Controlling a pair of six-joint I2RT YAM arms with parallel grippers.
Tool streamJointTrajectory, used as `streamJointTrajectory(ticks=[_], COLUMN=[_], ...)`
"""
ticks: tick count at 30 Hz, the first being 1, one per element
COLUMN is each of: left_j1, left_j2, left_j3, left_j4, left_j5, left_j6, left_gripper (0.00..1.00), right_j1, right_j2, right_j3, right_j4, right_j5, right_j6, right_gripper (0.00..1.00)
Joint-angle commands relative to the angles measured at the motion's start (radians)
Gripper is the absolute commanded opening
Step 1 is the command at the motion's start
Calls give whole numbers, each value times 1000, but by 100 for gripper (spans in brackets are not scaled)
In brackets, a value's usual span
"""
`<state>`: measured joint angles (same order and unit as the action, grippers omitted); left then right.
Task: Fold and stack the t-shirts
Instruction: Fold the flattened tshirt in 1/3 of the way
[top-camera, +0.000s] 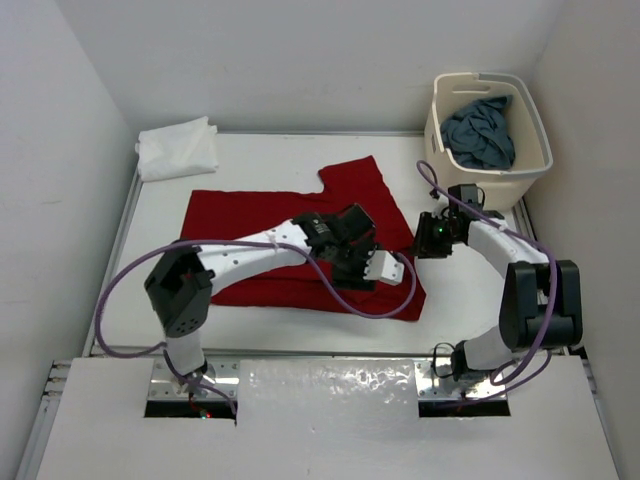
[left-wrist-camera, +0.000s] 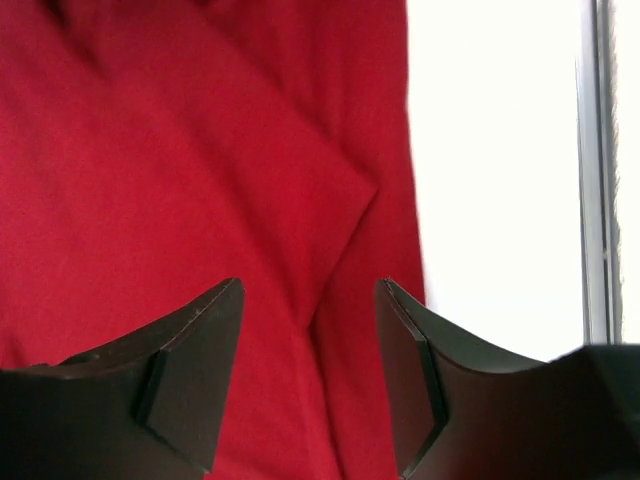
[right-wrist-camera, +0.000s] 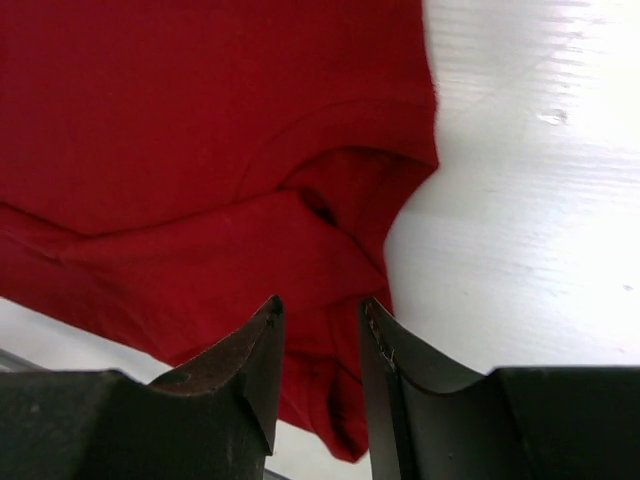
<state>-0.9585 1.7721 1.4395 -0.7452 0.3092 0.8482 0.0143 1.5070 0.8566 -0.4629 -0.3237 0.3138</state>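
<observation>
The red t-shirt (top-camera: 250, 215) lies spread across the middle of the table. My left gripper (top-camera: 392, 268) hovers over its right part. In the left wrist view this gripper (left-wrist-camera: 310, 285) is open, and the red t-shirt (left-wrist-camera: 200, 150) with a folded flap lies below the gap. My right gripper (top-camera: 420, 243) is at the shirt's right edge. In the right wrist view the right gripper (right-wrist-camera: 321, 300) is open by a narrow gap over the rumpled hem of the red t-shirt (right-wrist-camera: 200, 120). A folded white t-shirt (top-camera: 178, 148) rests at the back left. The blue-grey t-shirt (top-camera: 480, 130) is bunched inside the basket.
The cream laundry basket (top-camera: 533, 128) stands at the back right corner. White walls close in the table (top-camera: 270, 160) on three sides, and a metal rail (left-wrist-camera: 597, 170) runs along its edge. Purple cables loop from both arms over the near part.
</observation>
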Motion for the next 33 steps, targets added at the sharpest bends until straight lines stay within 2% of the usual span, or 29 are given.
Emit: streamJointTrajectory(ticks=[1, 4, 8, 12, 14, 19, 27, 29, 31, 33], left_j1=[3, -9, -42, -80, -82, -82, -82, -82, -80, -80], left_j2=[53, 82, 113, 145, 158, 171, 178, 179, 181, 181], left_j3=[38, 52, 10, -19, -42, -76, -126, -125, -108, -87], left_j4=[93, 110, 128, 153, 175, 139, 233, 231, 227, 221], left_j5=[74, 94, 93, 88, 67, 64, -19, -27, -35, -42], left_j6=[2, 23, 68, 120, 136, 166, 117, 111, 100, 84], left_gripper=[53, 44, 44, 45, 45, 38, 23, 16, 4, 0], right_j1=[-5, -5, -2, 4, 4, 12, 29, 36, 41, 41], right_j2=[-8, -10, 2, 19, 27, 79, 105, 110, 105, 116], right_j3=[-21, -40, -44, -24, -30, -25, -25, -27, -37, -44], right_j4=[84, 116, 142, 55, 35, 66, 102, 98, 116, 127], right_j5=[-69, -80, -81, 82, 112, 94, 72, 71, 69, 60], right_j6=[50, 68, 67, 8, -13, -31, -19, -21, -16, -12], right_gripper=[34, 33, 33, 31, 31, 32, 26, 26, 25, 24])
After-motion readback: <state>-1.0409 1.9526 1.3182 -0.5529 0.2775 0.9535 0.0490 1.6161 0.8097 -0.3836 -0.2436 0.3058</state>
